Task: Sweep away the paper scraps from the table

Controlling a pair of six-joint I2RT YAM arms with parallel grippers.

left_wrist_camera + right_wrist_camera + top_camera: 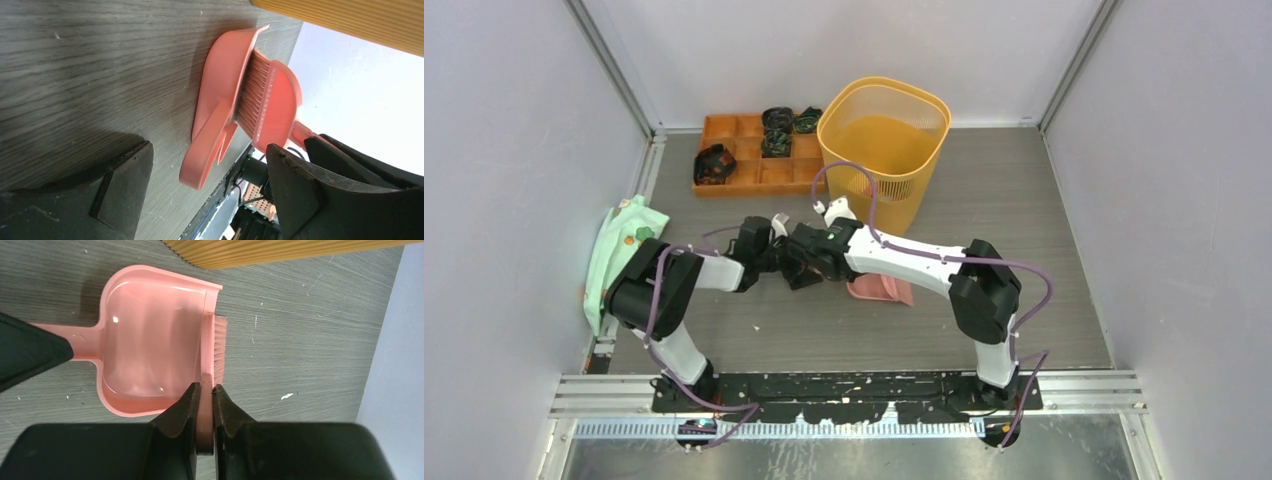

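Two pincers meet over the dark grey wood-grain table (310, 315). Left pincer (209, 150) gapes wide, gripping nothing; the pink plastic dustpan (220, 75) lies just ahead of its fingers. Right pincer (206, 386) clamps the handle of the pink brush (219, 347), whose bristles sit at the pan's lip. Paper scraps (287, 396) show plainest in its wrist view: white flecks right of its fingertips. Only the overhead view shows the yellow slatted basket (884, 130) whole, beyond both.
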